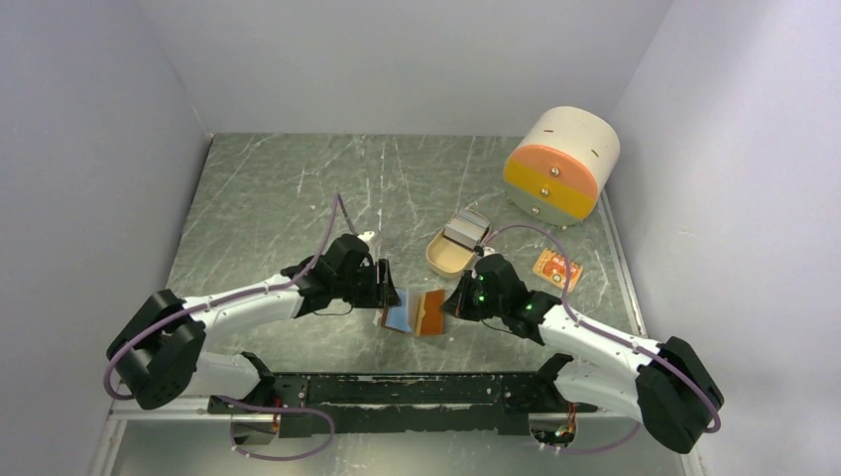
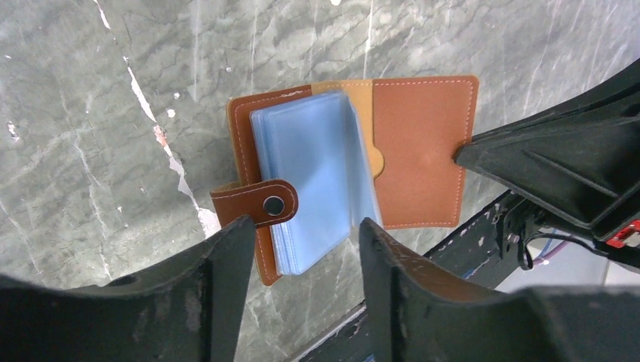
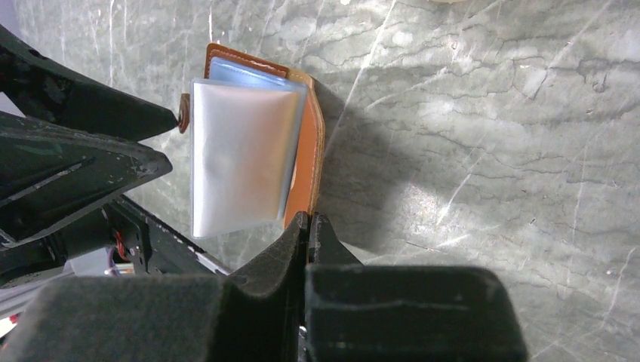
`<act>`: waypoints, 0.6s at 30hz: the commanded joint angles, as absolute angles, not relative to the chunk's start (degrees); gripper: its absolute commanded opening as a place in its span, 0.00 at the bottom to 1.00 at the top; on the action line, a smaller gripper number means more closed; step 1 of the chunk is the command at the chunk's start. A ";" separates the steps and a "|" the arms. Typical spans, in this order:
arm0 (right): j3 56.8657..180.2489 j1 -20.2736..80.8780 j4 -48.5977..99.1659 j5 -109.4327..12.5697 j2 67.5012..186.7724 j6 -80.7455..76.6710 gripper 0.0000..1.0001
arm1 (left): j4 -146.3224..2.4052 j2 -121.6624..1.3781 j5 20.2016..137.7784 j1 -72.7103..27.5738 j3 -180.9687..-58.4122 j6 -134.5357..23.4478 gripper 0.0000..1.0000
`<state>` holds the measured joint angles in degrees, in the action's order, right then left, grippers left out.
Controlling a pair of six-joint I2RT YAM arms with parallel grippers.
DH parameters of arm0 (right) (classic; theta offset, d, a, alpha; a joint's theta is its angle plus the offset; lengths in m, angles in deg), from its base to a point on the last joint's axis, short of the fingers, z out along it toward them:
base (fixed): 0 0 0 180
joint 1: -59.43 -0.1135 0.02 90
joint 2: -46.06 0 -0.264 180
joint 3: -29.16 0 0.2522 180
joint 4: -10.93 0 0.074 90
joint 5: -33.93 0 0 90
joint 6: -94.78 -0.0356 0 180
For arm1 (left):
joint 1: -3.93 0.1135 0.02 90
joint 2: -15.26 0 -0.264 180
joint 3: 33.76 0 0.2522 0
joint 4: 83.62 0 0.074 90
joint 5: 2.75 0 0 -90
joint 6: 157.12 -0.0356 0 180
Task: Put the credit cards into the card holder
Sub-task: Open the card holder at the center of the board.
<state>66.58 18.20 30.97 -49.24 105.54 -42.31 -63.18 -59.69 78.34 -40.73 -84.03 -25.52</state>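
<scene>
The card holder (image 1: 417, 312) lies open near the front edge, brown covers spread and light blue sleeves (image 2: 313, 177) fanned up. Its snap strap (image 2: 260, 202) curls over the sleeves. My left gripper (image 2: 306, 230) is open and hangs over the sleeves' near end, a finger on each side, not touching them. My right gripper (image 3: 310, 217) is shut on the edge of the card holder's right cover (image 2: 419, 151). The credit cards (image 1: 468, 230), a pale grey stack, rest in a tan oval dish (image 1: 441, 260) behind the right gripper. Neither gripper is near them.
A cream-and-orange drum-shaped drawer box (image 1: 561, 164) stands at the back right. A small orange patterned item (image 1: 556, 268) lies flat to the right of the dish. The black base rail (image 1: 417, 389) runs just in front of the card holder.
</scene>
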 commanded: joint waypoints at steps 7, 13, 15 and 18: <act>65.34 18.02 29.69 -50.18 105.93 -41.19 0.00 | -62.46 -62.47 76.15 -40.49 -83.96 -28.48 0.65; 64.56 18.11 29.69 -50.79 105.30 -41.29 0.00 | -59.94 -64.89 75.96 -40.52 -84.54 -29.44 0.59; 64.47 18.12 29.75 -50.82 105.21 -41.20 0.00 | -57.71 -65.00 76.91 -40.62 -84.86 -29.66 0.61; 64.21 18.12 29.49 -50.85 105.35 -41.10 0.00 | -55.75 -63.17 77.40 -40.71 -84.42 -29.43 0.67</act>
